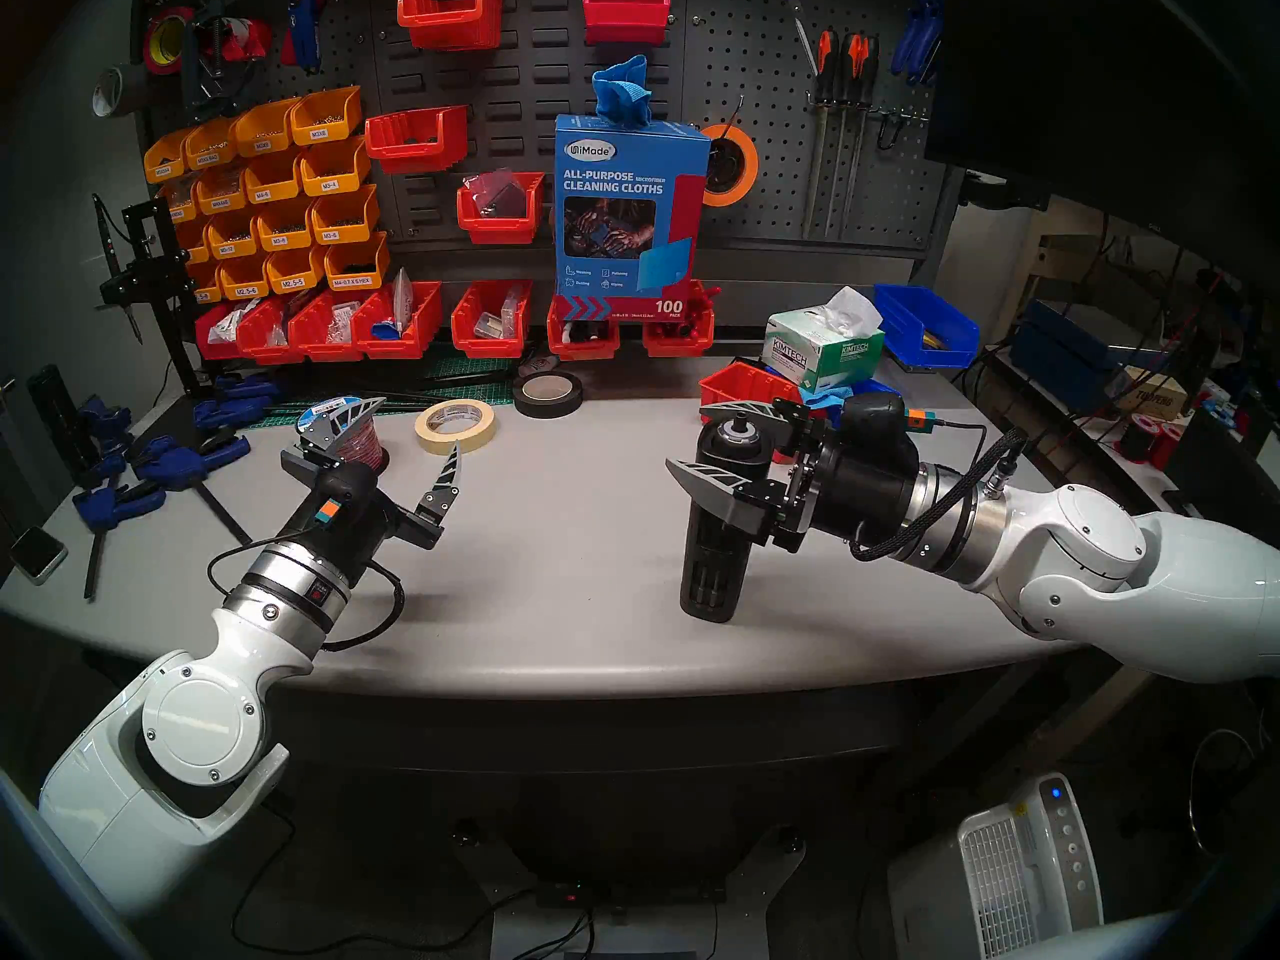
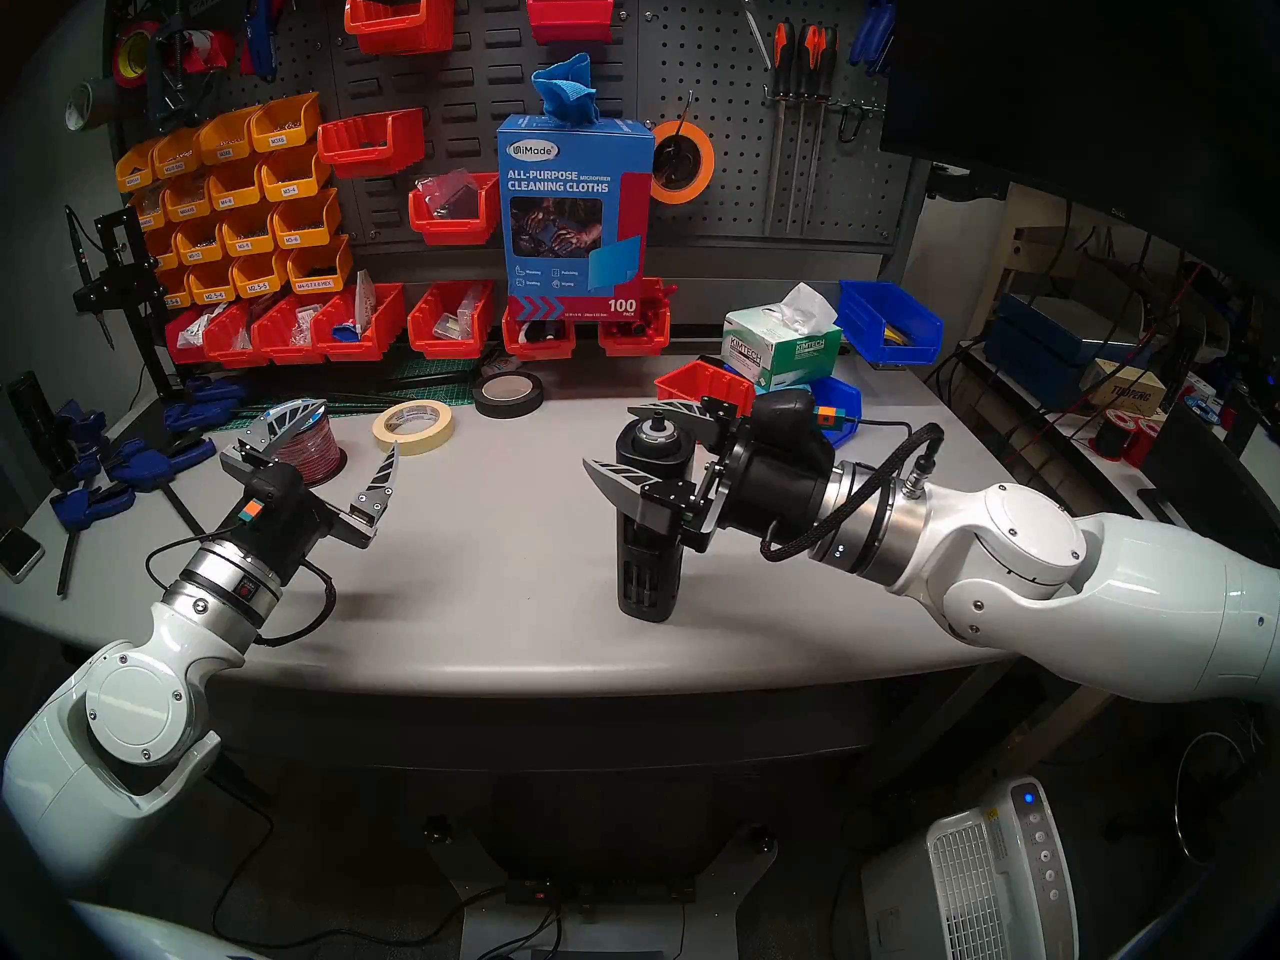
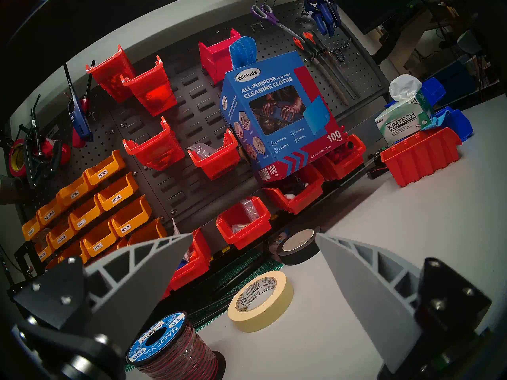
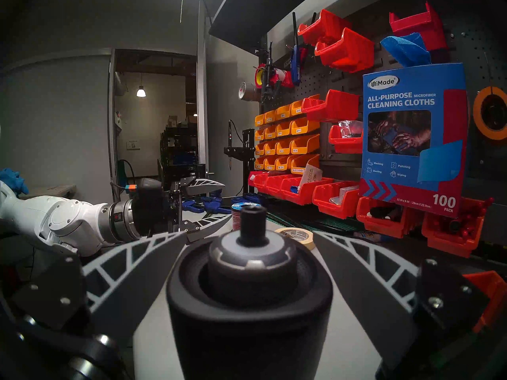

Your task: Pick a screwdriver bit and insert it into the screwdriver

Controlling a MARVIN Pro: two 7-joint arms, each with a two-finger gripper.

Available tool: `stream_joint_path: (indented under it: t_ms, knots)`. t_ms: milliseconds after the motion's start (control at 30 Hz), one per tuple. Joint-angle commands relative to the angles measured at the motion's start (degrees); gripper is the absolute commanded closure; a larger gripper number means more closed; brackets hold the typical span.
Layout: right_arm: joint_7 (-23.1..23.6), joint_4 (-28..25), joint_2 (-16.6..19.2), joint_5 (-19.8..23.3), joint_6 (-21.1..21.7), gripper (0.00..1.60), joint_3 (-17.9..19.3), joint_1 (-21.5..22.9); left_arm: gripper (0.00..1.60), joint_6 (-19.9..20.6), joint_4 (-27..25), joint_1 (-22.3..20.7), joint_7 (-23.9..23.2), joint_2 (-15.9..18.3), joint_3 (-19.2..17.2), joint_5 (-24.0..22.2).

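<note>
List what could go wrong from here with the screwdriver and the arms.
1. The screwdriver stands upright on the table, tall and narrow, between the open jaws of the right gripper. A sideways nudge from either finger could tip it.
2. No loose bit shows on the table; dark rods seem to sit in the slots low on the body, so picking one may drag or topple the tool.
3. The left gripper, open and empty, hovers near the wire spool and tape roll and could knock them.

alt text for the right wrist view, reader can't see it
A black screwdriver stands upright between the right gripper's open fingers, neither visibly touching it. Behind it are the left gripper, open and empty, a masking tape roll and red wall bins.
</note>
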Motion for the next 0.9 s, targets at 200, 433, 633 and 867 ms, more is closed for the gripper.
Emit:
stream_joint_path:
  t_ms: [200,433,633,867]
  knots:
    - [-0.1,-0.4,0.0,-0.1,-1.0,0.00,1.4,1.3,0.00,-0.7,-1.5,-0.5,0.2,0.0,-1.1,-0.1]
    - [-0.2,-0.4,0.0,-0.2,-1.0,0.00,1.4,1.3,0.00,-0.7,-1.5,-0.5,0.2,0.0,-1.1,-0.1]
    - [-0.2,-0.4,0.0,-0.2,-1.0,0.00,1.4,1.3,0.00,-0.7,-1.5,-0.5,0.2,0.0,-1.1,-0.1]
    - [-0.2,-0.4,0.0,-0.2,-1.0,0.00,1.4,1.3,0.00,-0.7,-1.5,-0.5,0.2,0.0,-1.1,-0.1]
